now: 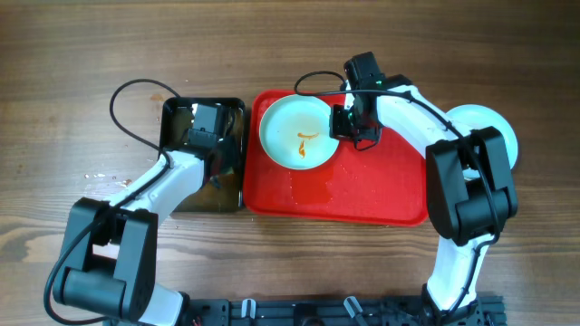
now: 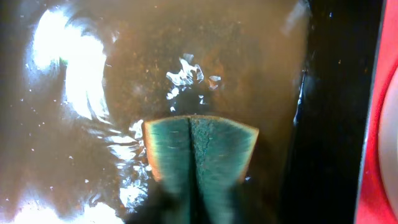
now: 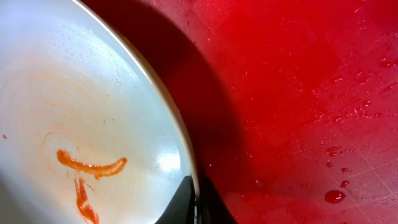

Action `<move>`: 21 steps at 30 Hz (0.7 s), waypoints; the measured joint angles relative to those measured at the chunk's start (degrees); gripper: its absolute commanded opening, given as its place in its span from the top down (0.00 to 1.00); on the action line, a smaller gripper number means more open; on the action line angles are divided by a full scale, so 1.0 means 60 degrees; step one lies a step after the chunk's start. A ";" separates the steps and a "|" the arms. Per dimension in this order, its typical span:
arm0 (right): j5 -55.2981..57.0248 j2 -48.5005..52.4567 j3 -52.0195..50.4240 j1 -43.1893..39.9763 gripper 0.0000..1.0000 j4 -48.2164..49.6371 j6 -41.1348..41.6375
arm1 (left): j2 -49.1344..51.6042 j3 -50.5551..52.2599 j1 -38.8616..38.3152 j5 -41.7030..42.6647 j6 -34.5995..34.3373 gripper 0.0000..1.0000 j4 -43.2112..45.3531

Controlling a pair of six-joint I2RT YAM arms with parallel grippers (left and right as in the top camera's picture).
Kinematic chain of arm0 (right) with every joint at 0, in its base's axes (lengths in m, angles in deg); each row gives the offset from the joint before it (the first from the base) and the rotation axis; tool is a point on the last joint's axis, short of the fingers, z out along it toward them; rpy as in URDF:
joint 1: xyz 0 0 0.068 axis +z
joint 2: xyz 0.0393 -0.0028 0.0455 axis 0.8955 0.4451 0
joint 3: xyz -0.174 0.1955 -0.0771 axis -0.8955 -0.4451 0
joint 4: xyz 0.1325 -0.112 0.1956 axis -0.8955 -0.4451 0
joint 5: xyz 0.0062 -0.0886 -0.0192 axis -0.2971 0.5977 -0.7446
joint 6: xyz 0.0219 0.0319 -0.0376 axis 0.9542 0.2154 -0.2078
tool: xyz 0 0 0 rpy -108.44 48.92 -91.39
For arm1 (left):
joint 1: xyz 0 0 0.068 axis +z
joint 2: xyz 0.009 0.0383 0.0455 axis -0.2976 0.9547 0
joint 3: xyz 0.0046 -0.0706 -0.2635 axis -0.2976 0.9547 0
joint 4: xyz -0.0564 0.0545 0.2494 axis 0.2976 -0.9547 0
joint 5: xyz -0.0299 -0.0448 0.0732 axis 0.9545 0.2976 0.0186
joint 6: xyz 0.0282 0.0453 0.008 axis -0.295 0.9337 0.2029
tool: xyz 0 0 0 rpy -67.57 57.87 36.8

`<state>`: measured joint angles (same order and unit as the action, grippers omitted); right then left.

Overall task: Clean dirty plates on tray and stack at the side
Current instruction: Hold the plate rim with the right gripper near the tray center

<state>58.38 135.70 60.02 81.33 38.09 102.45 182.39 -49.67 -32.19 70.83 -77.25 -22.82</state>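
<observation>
A pale mint-white plate (image 1: pixel 294 131) with an orange sauce smear (image 1: pixel 305 142) sits at the back left of the red tray (image 1: pixel 381 186). My right gripper (image 1: pixel 348 122) is shut on the plate's right rim; in the right wrist view the two dark fingers (image 3: pixel 196 202) pinch the rim of the plate (image 3: pixel 74 112), which looks tilted above the tray (image 3: pixel 298 93). My left gripper (image 1: pixel 207 136) is down in the black basin (image 1: pixel 177 113), partly open around a green sponge (image 2: pixel 199 155) folded between its fingers. More plates (image 1: pixel 497 127) show behind the right arm.
The basin holds brown, sudsy water (image 2: pixel 93 81). Wet drops and sauce spots lie on the tray (image 3: pixel 336 196). A black cable (image 1: pixel 127 109) loops over the wooden table to the left of the basin. The tray's edge shows in the left wrist view (image 2: pixel 379 143).
</observation>
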 measured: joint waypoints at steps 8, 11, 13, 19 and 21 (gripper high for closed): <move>0.0000 -0.0004 0.0004 0.0000 0.96 -0.0076 -0.0040 | 0.0000 0.0007 0.0004 0.0769 0.0138 0.91 -0.1155; 0.0000 -0.0004 0.0004 0.0000 0.96 -0.0084 -0.0040 | 0.0000 0.0007 0.0004 0.0834 0.0149 0.96 -0.1115; -0.0004 -0.0004 0.0004 0.0000 0.96 -0.0084 -0.0040 | 0.0000 0.0007 0.0000 0.0860 0.0127 0.96 -0.1078; -0.0004 -0.0007 0.0004 0.0000 0.96 -0.0146 -0.0040 | -0.0546 0.0051 0.0000 0.0863 0.0127 0.96 -0.0969; -0.0004 -0.0007 0.0004 0.0000 0.96 -0.0146 -0.0040 | -0.1228 0.0055 0.0000 0.0827 0.0127 0.96 -0.0896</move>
<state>58.36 135.65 60.04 81.33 37.22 102.21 175.03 -49.35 -32.19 75.79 -76.48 -28.19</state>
